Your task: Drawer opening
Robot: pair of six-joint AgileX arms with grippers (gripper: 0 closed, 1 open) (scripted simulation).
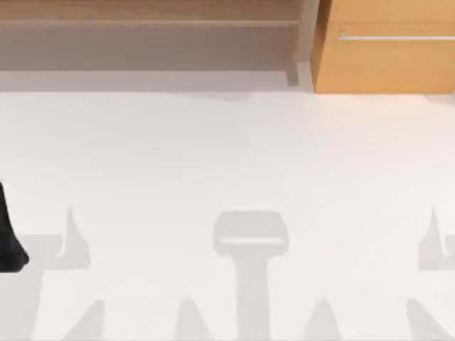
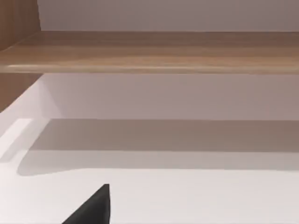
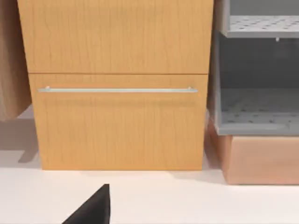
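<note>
Drawer (image 3: 119,122) shut, handle (image 3: 117,89) untouched.

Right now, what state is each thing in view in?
drawer: shut, front flush with the panel above, nothing touching it.
silver bar handle: level across the drawer front, free.
shelf unit: open-fronted, shelf bare.
grey perforated rack: open-fronted, its visible trays bare.
left arm: at the table's left edge, away from the drawer.
</note>
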